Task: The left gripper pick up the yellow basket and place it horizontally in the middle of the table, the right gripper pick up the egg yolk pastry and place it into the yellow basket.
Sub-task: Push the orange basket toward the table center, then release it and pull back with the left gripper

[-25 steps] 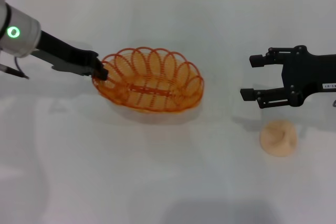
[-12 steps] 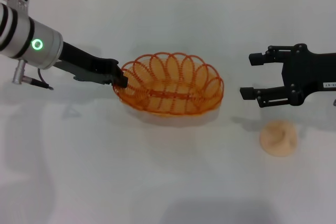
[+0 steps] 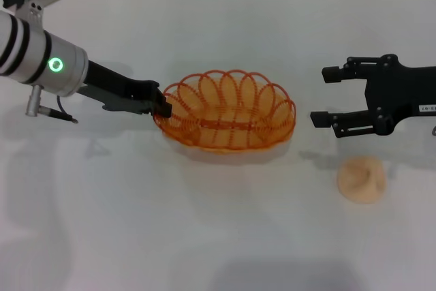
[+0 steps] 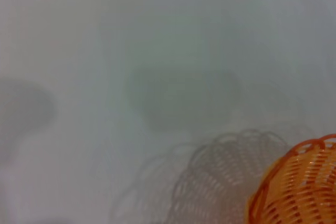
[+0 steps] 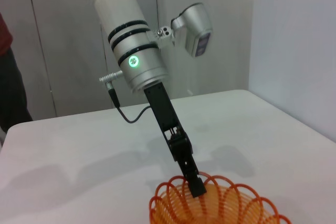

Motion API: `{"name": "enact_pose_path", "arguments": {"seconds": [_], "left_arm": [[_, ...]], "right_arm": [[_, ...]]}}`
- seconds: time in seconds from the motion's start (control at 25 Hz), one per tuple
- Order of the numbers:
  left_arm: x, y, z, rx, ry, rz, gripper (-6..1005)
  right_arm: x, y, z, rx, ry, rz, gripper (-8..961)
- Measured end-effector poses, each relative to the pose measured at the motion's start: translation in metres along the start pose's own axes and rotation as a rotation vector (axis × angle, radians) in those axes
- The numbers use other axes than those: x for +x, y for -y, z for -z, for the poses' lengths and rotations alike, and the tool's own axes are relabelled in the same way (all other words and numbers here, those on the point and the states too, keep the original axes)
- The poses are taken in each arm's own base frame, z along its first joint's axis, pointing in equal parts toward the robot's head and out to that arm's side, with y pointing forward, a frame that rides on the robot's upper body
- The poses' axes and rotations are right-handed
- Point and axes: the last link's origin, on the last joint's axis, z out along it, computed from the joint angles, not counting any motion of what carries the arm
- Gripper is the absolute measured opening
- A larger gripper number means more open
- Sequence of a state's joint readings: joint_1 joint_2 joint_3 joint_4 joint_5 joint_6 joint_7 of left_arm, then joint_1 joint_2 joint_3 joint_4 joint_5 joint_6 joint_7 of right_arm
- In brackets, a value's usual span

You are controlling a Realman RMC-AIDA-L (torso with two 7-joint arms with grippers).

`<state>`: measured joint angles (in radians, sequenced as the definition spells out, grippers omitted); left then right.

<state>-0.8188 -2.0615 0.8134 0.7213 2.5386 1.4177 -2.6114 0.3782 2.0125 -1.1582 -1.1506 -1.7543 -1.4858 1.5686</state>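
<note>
The black two-fingered left gripper [image 3: 162, 107], on its white-and-silver arm with a glowing green ring light, is clamped on the left end of the oval orange-yellow wire basket's [image 3: 228, 119] looped rim, carrying it level near the middle of the wide white matte table [image 3: 204, 236]. A shadow beneath the basket in the left wrist view suggests it hangs just above the surface, so the first placement looks nearly complete but not yet released. To the right, the black right gripper [image 3: 327, 95] with its small white label hovers with fingers spread wide and empty, beside and above the small pale beige egg yolk pastry [image 3: 362, 178], which sits untouched on the table, well apart from the basket; its pickup and drop-in remain.
</note>
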Motion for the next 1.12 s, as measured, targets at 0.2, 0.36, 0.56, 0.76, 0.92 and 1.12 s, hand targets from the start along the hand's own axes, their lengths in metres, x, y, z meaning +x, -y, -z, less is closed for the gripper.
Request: {"name": "enact_pose_path", "arguments": {"seconds": [0.2, 0.36, 0.56, 0.76, 0.92, 1.12], "left_arm": [[0.0, 0.002, -0.003, 0.005, -0.005, 0.007, 76], [-0.002, 0.004, -0.006, 0.005, -0.007, 0.014, 77], [-0.004, 0.005, -0.009, 0.005, -0.004, 0.021, 77], [-0.005, 0.006, -0.01, 0.006, -0.005, 0.02, 77], [-0.008, 0.007, -0.013, 0.003, 0.004, 0.021, 77], [-0.008, 0.008, -0.013, 0.005, 0.002, 0.018, 77]], "right_arm": [[-0.001, 0.0, 0.0, -0.001, 0.004, 0.005, 800], [-0.001, -0.001, -0.001, -0.003, 0.005, 0.006, 799], [-0.001, -0.001, -0.001, -0.006, 0.004, 0.006, 800], [-0.001, -0.001, -0.002, -0.009, 0.003, 0.006, 800], [-0.001, -0.002, -0.002, -0.01, 0.003, 0.007, 799], [-0.001, -0.002, -0.002, -0.01, 0.002, 0.007, 799]]}}
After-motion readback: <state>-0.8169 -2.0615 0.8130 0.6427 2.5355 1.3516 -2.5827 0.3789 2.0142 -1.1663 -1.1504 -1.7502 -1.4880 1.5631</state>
